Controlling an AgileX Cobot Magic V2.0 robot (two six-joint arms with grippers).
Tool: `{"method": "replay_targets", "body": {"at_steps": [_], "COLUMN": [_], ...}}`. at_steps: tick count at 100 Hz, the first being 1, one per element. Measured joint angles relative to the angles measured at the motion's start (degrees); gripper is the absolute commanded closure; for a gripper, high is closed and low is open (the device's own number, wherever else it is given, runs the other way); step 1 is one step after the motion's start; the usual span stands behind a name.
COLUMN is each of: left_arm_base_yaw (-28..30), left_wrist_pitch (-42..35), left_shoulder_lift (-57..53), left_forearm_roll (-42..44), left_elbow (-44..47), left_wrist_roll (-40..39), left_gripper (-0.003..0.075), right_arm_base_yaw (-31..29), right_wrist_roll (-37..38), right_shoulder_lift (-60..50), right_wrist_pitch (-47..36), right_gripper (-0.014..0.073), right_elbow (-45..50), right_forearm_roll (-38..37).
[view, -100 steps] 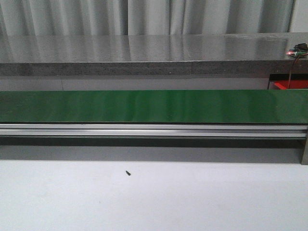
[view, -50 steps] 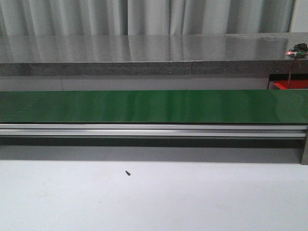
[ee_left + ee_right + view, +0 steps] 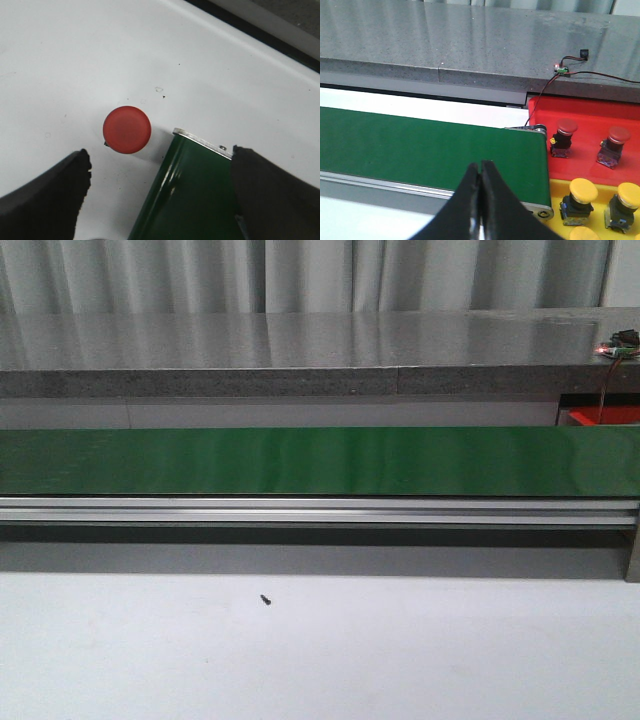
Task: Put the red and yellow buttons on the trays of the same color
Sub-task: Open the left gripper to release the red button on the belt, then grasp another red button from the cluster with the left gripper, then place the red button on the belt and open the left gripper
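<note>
green conveyor belt [image 3: 320, 461] on aluminium rail [image 3: 320, 510] | small dark screw [image 3: 266, 599] on white table [image 3: 320, 660] | grey countertop [image 3: 300, 340] behind

You've got one red button [image 3: 127, 129] cap-up on white surface, centre of left wrist view. Right wrist view, right side: two red buttons [image 3: 564, 136] [image 3: 614, 144] upright on red tray [image 3: 580, 111]; below them yellow buttons [image 3: 580, 198] [image 3: 624, 202] upright on yellow tray [image 3: 555, 192].

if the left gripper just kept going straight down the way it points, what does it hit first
Probably the white table, between the red button and the green belt end; left gripper is open, depth unclear.
</note>
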Motion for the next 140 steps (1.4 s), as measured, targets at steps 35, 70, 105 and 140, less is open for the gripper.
{"method": "replay_targets", "body": {"at_steps": [35, 70, 105, 140], "left_arm_base_yaw": [0.0, 0.0, 0.0, 0.0], "left_wrist_pitch": [-1.7, -4.6, -4.6, -6.4], "left_shoulder_lift": [3.9, 4.9, 8.9, 9.4], "left_forearm_roll": [1.5, 3.9, 4.3, 4.4], "left_elbow": [0.0, 0.0, 0.0, 0.0], "left_wrist_roll": [-4.4, -7.7, -8.7, -9.3], "left_gripper": [0.0153, 0.0153, 0.0155, 0.0253], "right_arm_base_yaw": [0.0, 0.0, 0.0, 0.0], "right_wrist_roll": [0.0, 0.0, 0.0, 0.0], "right_shoulder_lift": [0.0, 0.0, 0.0, 0.0], "right_wrist_pitch": [0.0, 0.0, 0.0, 0.0], "right_gripper": [0.0662, 0.0662, 0.0662, 0.0662], "right_elbow": [0.0, 0.0, 0.0, 0.0], "right_forearm_roll": [0.0, 0.0, 0.0, 0.0]}}
